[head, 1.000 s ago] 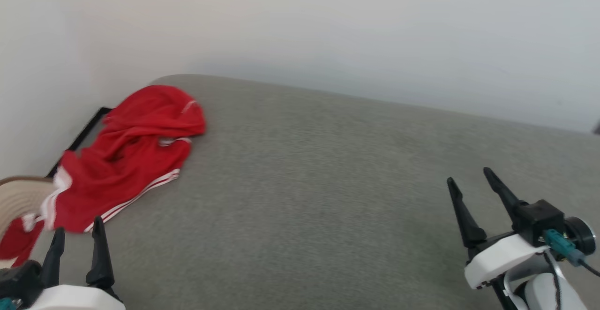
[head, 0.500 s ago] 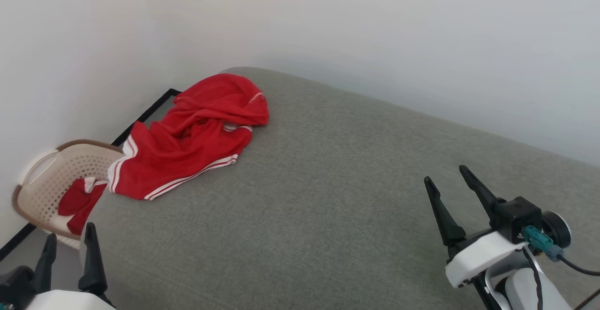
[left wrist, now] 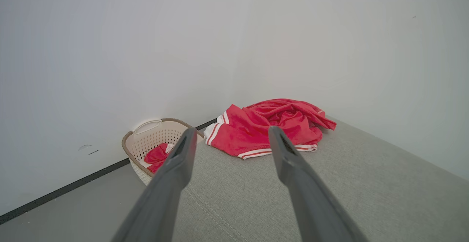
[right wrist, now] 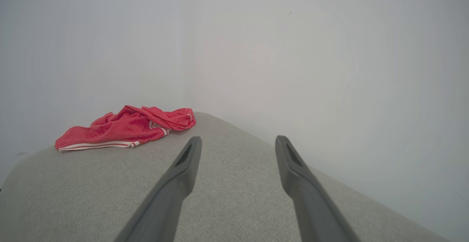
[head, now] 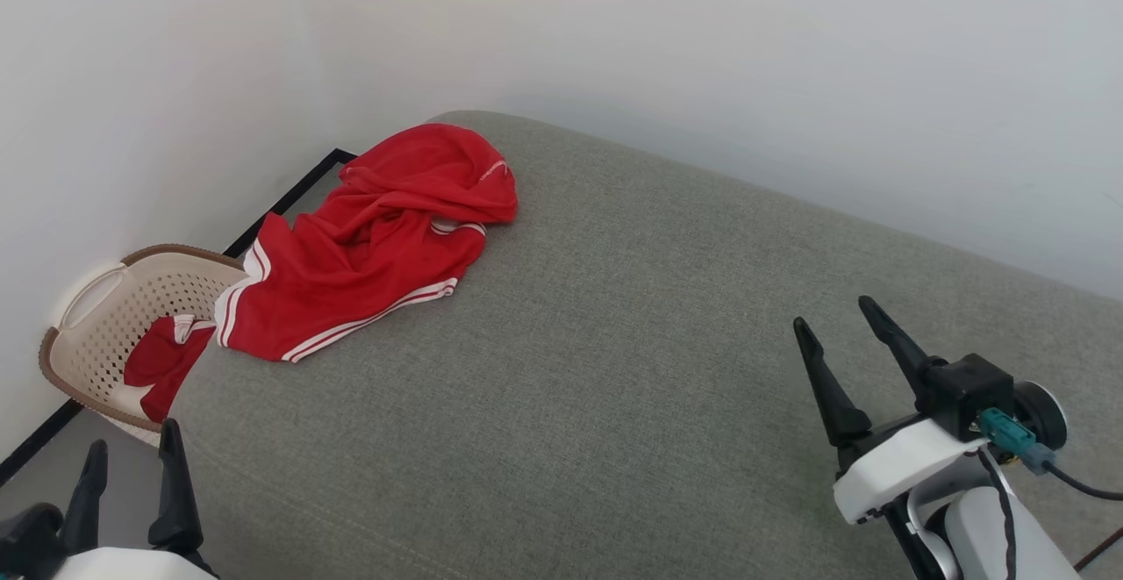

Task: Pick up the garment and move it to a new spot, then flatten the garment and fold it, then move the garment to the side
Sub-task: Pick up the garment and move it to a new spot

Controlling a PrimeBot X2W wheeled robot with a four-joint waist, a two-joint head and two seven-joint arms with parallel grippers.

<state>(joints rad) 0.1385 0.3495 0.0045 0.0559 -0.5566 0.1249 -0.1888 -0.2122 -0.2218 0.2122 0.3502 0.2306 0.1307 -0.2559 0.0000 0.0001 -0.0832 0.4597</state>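
Observation:
The garment (head: 368,255), bright red with white bands and thin white stripes, lies crumpled at the far left corner of the grey padded surface (head: 614,369). It also appears ahead in the left wrist view as the garment (left wrist: 267,128) and far to the left in the right wrist view as the garment (right wrist: 124,128). My left gripper (head: 132,444) hovers open at the lower left, off the surface's near left corner, well short of the garment. My right gripper (head: 833,310) stands open over the right part of the surface, far from the garment. Nothing is between either pair of fingers.
A beige lattice basket (head: 96,317) stands on the floor beside the surface's left edge, with a red-and-white cloth (head: 162,361) in it. White walls close in behind and to the left. A black skirting line (head: 289,194) runs along the floor.
The head camera has swung left and down, so the whole picture has shifted right and more of the basket has come into view. The garment lies as before. Both grippers stay open.

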